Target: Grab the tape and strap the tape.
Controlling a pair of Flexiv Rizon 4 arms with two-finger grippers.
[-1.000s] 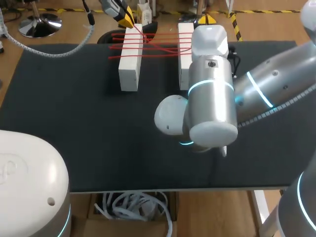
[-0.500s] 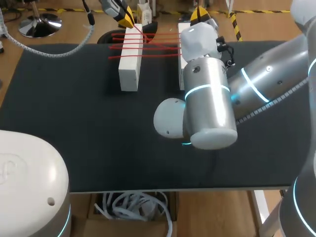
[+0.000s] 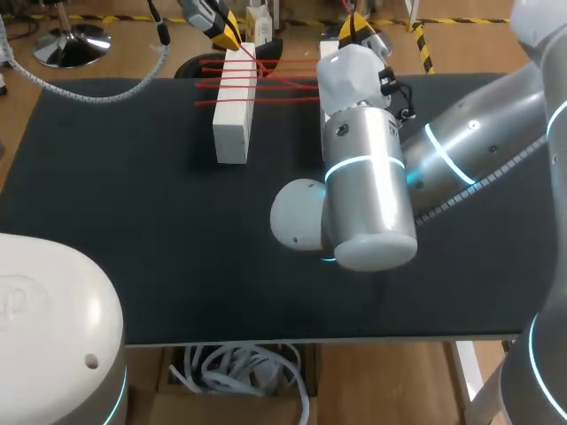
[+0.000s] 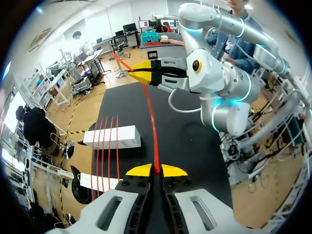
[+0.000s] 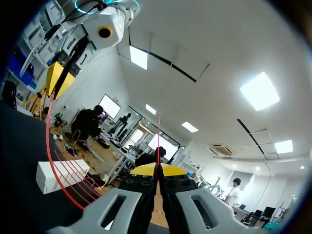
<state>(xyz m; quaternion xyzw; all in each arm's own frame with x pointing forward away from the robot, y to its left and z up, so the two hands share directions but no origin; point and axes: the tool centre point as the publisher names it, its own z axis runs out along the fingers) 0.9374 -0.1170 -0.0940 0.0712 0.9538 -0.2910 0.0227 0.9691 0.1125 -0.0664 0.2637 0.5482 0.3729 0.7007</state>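
Tape (image 3: pixel 266 78), red, runs in several lines between the left white block (image 3: pixel 232 106) and the right white block (image 4: pixel 112 137) at the tabletop's (image 3: pixel 133 195) far edge. My left gripper (image 4: pixel 156 170) has its jaws closed tight on one strand. My right gripper (image 5: pixel 157 169) pinches that same strand's other end, jaws fully closed.

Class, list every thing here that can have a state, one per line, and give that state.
left claw: shut on the red tape.
right claw: shut on the red tape.
red tape: one strand hanging slack between the two claws, several more strands laid across the white blocks.
white blocks: lying flat on the table, side by side with a gap between them, bridged by the tape.
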